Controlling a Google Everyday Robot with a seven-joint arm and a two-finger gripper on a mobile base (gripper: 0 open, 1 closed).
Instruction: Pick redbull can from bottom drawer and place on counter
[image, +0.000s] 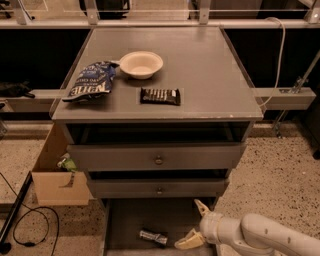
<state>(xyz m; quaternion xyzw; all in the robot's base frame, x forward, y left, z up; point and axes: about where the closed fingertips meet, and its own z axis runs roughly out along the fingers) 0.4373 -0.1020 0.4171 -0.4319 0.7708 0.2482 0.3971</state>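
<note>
In the camera view, the redbull can (153, 237) lies on its side near the front of the open bottom drawer (145, 212). The hand (196, 225) hangs just right of it, fingers spread wide and holding nothing. The tabletop (210, 70) carries a bowl (141, 64), a chip bag (90, 82) and a candy bar (160, 96).

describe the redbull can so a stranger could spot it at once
Below the two knobbed drawers, the bottom drawer is pulled out. The can lies on its floor beside the open claw: slim, silver, the only loose thing there.
</note>
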